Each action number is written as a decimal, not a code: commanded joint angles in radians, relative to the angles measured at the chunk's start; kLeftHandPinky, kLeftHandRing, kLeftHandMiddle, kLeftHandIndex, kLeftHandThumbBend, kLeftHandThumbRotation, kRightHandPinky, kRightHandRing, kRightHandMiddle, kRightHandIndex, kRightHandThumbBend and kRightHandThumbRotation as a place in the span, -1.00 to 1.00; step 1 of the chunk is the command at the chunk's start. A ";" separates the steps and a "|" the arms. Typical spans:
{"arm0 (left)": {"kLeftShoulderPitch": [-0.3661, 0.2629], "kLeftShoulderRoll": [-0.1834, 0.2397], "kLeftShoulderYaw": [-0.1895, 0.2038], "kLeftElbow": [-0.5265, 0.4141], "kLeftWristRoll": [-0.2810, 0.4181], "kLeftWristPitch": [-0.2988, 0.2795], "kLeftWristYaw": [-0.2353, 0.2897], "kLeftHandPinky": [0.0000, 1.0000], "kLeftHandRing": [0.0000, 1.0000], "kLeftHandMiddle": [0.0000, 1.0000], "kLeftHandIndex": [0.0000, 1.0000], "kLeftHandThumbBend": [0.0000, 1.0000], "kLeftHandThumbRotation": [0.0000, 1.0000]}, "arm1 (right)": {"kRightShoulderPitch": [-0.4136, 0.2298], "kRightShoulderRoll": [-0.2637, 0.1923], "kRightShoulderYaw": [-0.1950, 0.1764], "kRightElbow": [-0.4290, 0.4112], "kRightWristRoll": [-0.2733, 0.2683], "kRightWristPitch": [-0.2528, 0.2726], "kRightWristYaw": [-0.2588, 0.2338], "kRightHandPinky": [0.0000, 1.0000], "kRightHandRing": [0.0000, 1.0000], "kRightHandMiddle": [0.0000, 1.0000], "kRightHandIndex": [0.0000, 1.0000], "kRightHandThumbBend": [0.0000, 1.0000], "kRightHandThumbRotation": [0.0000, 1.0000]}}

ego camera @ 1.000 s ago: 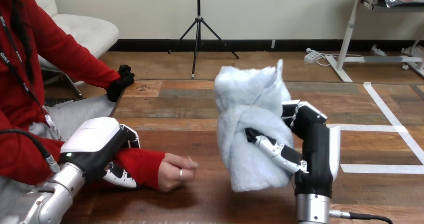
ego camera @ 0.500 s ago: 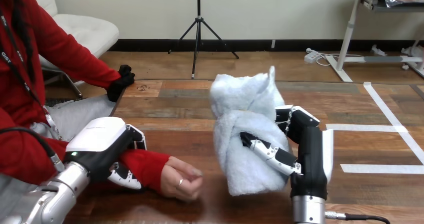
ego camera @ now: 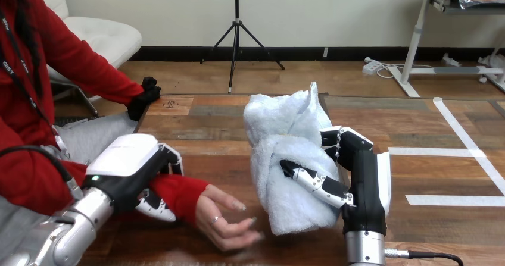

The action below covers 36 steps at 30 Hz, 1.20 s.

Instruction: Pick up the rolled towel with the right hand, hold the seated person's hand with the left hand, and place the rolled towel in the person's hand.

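1. Rising upright from the view's bottom edge, the right arm point(ego camera: 364, 249) ends in the right hand point(ego camera: 364, 182), which grasps the rolled towel point(ego camera: 280, 153). Its thumb point(ego camera: 312, 182) lies across the towel's front and its fingers point(ego camera: 345, 140) curl round the back.
2. The towel stands nearly on end over the middle of the wooden table point(ego camera: 196, 129), with a loose fold sticking up at its top.
3. The left arm point(ego camera: 65, 236) comes in from the lower left. The left hand point(ego camera: 134, 168) sits on top of the person's red sleeve point(ego camera: 175, 194) at the wrist, its fingers curled under and round it.
4. The person's hand point(ego camera: 223, 218) lies open, thumb side up, fingers pointing at the towel's lower end and just beside it. Whether they touch it cannot be told.
5. The towel hides most of the right hand's fingers, and the left hand's white shell covers its palm. Whether the towel's lower end rests on the table is hard to make out.
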 commanded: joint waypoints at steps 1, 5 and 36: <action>-0.093 -0.051 0.041 -0.202 -0.037 -0.001 -0.008 -0.45 -0.40 -0.30 -0.23 0.59 -1.00 | -0.164 -0.027 0.021 -0.006 -0.015 -0.014 -0.047 -0.43 -0.25 -0.10 -0.11 0.52 -1.00; -0.097 -0.059 0.041 -0.235 -0.044 0.020 -0.036 -0.45 -0.40 -0.30 -0.23 0.58 -1.00 | -0.165 -0.030 0.030 0.004 -0.025 -0.012 -0.058 -0.42 -0.25 -0.10 -0.10 0.52 -1.00; -0.149 -0.107 0.049 -0.268 -0.036 0.042 -0.089 -0.44 -0.39 -0.29 -0.23 0.63 -1.00 | -0.109 0.059 0.122 -0.059 -0.060 -0.082 -0.099 -0.36 -0.26 -0.09 -0.10 0.48 -1.00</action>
